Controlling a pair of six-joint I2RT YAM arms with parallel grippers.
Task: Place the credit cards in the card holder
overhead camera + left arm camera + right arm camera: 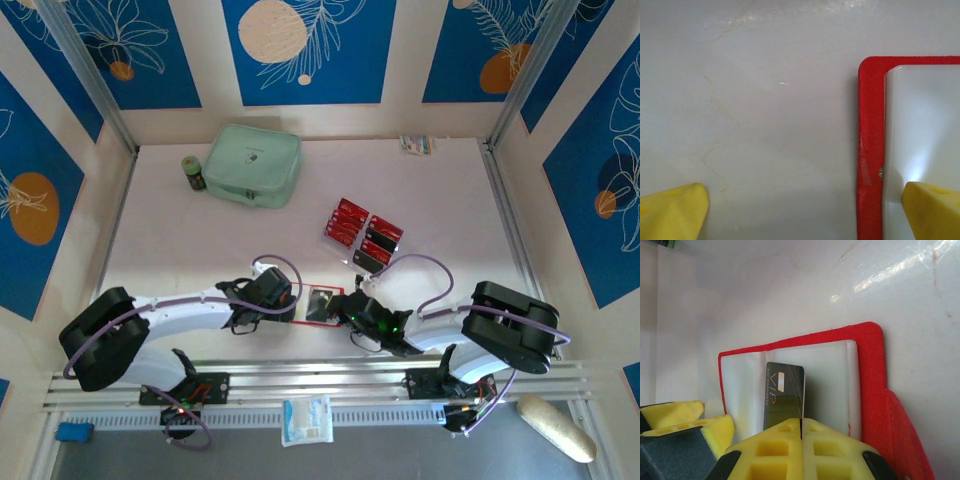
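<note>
Right pincer (801, 437): I read its yellow pads as pressed together, clamped on the near end of a dark credit card (784, 392). From above I find it (352, 310) just right of the card holder (322, 304).
Held credit card: its long axis runs straight away from the pincer. The "VIP" lettering follows that axis, and the far short edge points at the holder's far edge. It sits over the pale lining.
Card holder (867, 390): it lies open and flat on the desk (200, 240), between my two pincers. The grey-white inside faces up inside a red border, and the red tab is off to the right in my right wrist view.
Left pincer (801, 200): the jaws are spread wide and grip nothing. One yellow fingertip (932, 210) is over the holder's pale inside and the other is over bare desk. The holder's red edge (870, 150) runs lengthwise between them.
Other credit cards (350, 220): some red, some black, they sit in a clear compartment tray (329, 233) behind the holder. The tray's long axis slants from far-left to near-right.
Further out: a mint-green zip case (252, 163) lies at the far left with a small dark bottle (193, 172) just beside it.
</note>
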